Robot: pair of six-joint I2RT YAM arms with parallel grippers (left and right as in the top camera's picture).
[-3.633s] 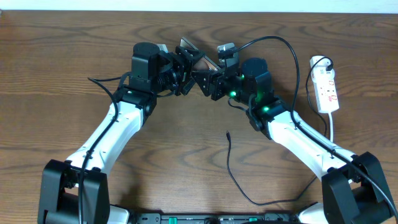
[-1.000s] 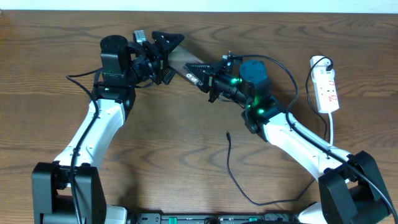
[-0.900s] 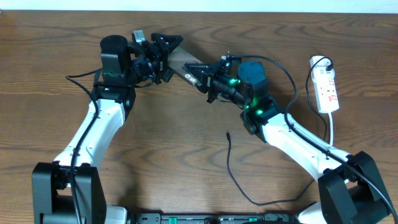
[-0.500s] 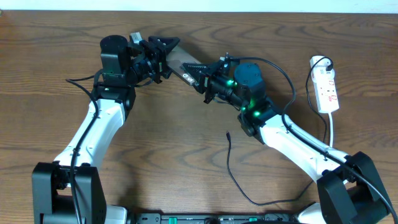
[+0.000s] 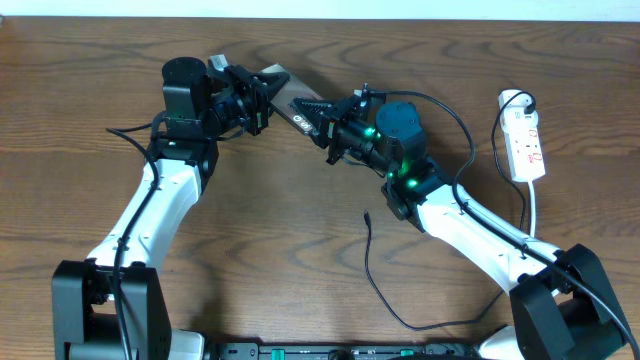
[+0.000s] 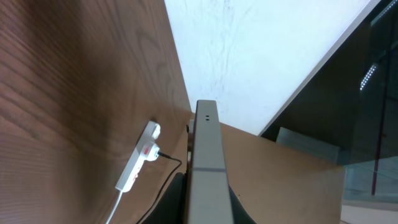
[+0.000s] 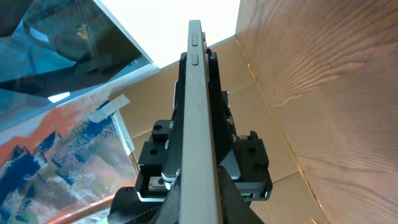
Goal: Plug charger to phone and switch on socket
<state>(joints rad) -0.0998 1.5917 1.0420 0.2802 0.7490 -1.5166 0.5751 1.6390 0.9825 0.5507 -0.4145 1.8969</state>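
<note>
**Q.** Standing where in the task?

**A.** Standing early, by this reading: handling only the phone [image 5: 288, 92]. Hanging above the table [image 5: 250, 250] near its far edge and bridging the gap between the two arms, one end sitting in the left gripper [image 5: 260, 95], the other in the right gripper [image 5: 322, 122].

**Q.** Gripping how?

**A.** Clamping from both ends. Appearing edge-on in each wrist view, running straight out from between that gripper's own fingers. Pressing on the flat faces, both pairs, and showing no gap at either grasp.

**Q.** And the charger [image 5: 370, 262]?

**A.** Lying loose on the table in front of the right arm and curling toward the near edge. Pointing its plug tip [image 5: 367, 214] toward the arms, well apart from the phone and touching neither gripper. Not yet entering any port.

**Q.** The socket [image 5: 526, 142]?

**A.** Resting at the right side of the table, well apart from both grippers. Showing red marks near its switches, though too small for telling on from off.

**Q.** Leaving what, then?

**A.** Leaving nearly everything, judging from the layout: steadying or setting down the phone, picking up the plug tip, seating it in the phone, then pressing the socket switch.
</note>
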